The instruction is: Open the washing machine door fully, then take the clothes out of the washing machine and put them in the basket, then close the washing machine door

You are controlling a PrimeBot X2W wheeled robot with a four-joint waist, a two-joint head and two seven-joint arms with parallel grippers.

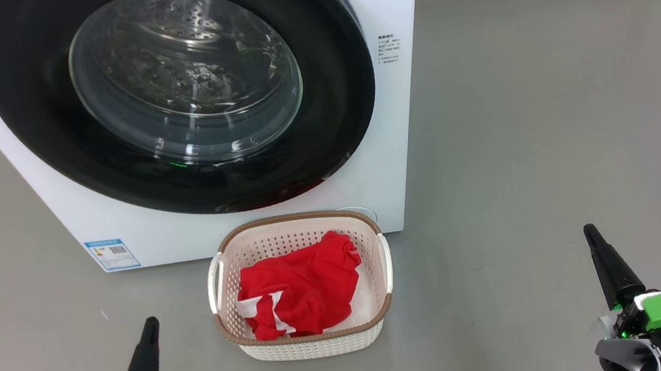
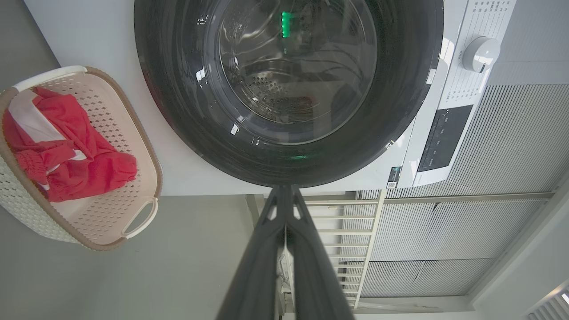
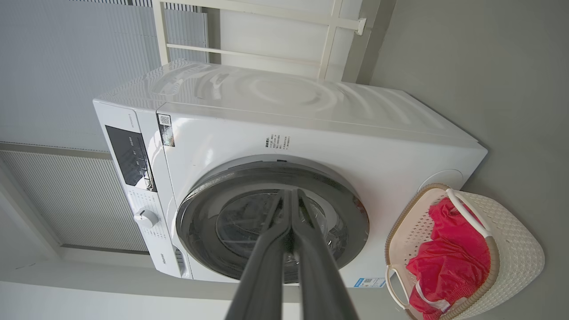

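The door (image 1: 187, 78) looks shut, maybe not clicked. The red clothes (image 1: 304, 285) lie in the basket (image 1: 297, 218) by the washer (image 1: 399, 142). Left fingers (image 1: 147, 354) and right fingers (image 1: 608, 268) are pressed together, empty; push the rim softly.

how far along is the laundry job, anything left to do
Done: the red clothes lie in the basket, and the washing machine door sits flush against the washing machine, the drum behind its glass looking empty. In hand: nothing; left gripper and right gripper are shut, empty, clear of both. Left: nothing visible.
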